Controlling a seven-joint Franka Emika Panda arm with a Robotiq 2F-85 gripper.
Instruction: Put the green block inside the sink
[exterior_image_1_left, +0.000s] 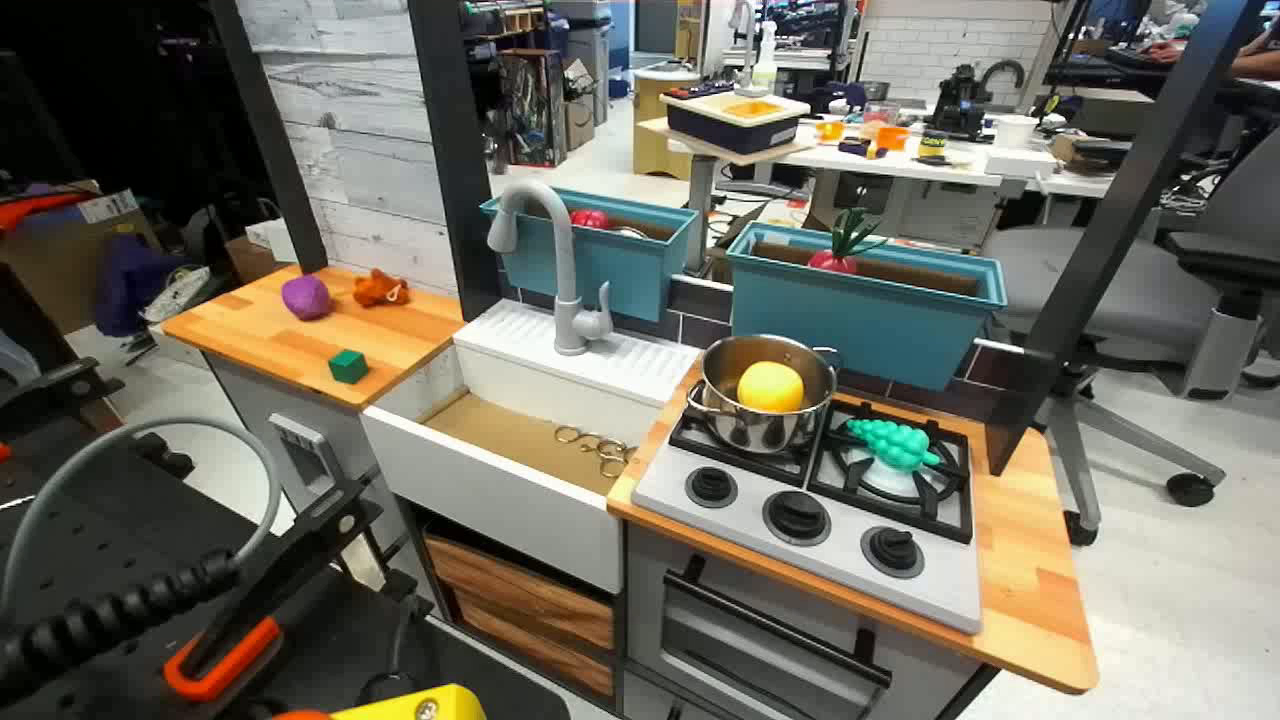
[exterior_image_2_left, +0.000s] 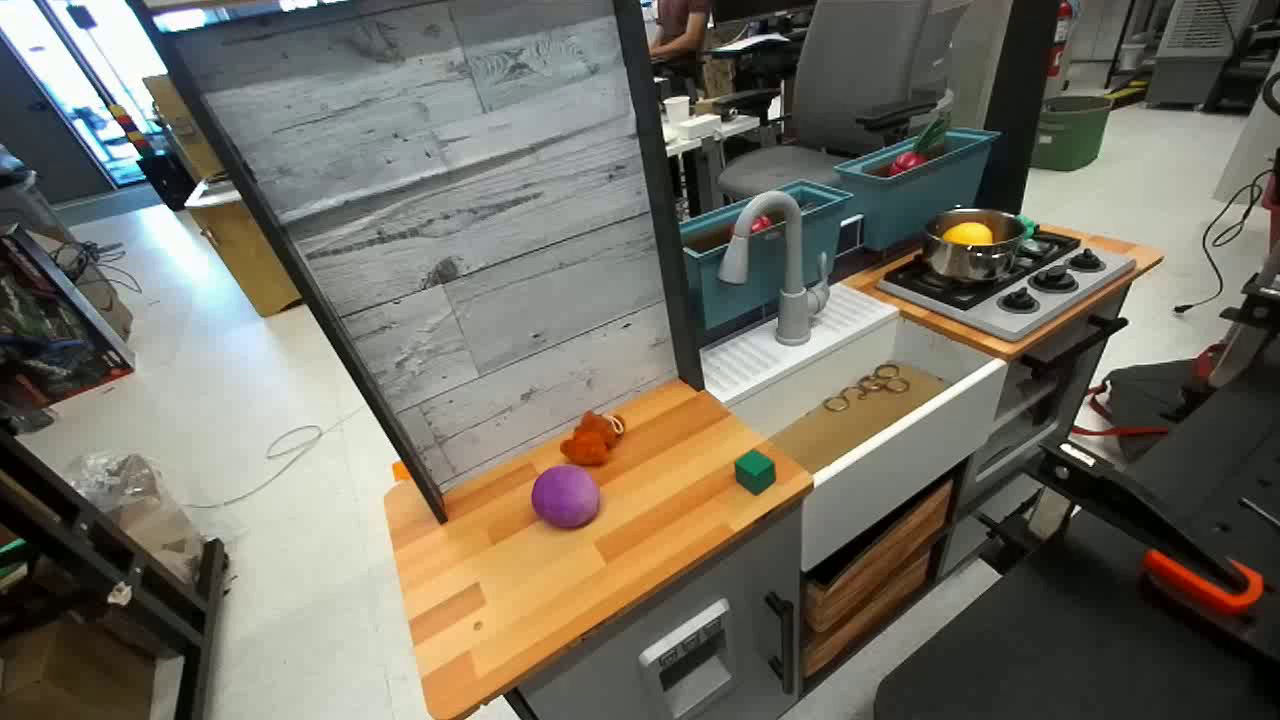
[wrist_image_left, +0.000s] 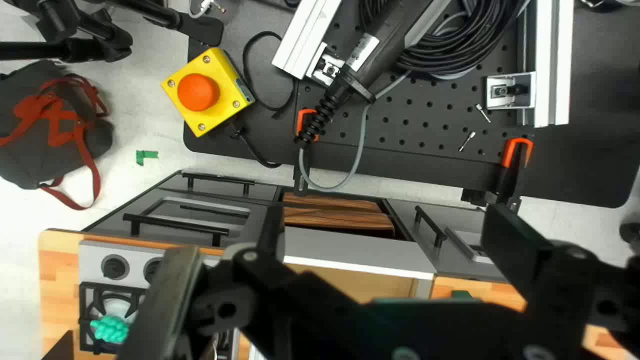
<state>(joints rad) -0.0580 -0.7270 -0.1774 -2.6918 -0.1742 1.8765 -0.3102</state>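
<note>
The small green block (exterior_image_1_left: 348, 366) sits on the wooden counter beside the sink, near the counter's front corner; an exterior view (exterior_image_2_left: 755, 471) shows it too. In the wrist view only part of the green block (wrist_image_left: 461, 295) shows past the gripper's dark body. The white sink (exterior_image_1_left: 500, 500) has a tan floor with several metal rings (exterior_image_1_left: 612, 455) on it; its front wall also shows in an exterior view (exterior_image_2_left: 890, 490) and in the wrist view (wrist_image_left: 350, 250). My gripper (wrist_image_left: 385, 222) is open with nothing between its fingers, high above the sink front. Neither exterior view shows it.
A purple toy (exterior_image_2_left: 566, 496) and an orange toy (exterior_image_2_left: 592, 438) lie farther back on the counter. The grey faucet (exterior_image_1_left: 570, 260) rises behind the sink. A pot (exterior_image_1_left: 740, 428) with a yellow ball and a teal toy (exterior_image_1_left: 893, 443) are on the stove. Teal bins (exterior_image_1_left: 850, 310) stand behind.
</note>
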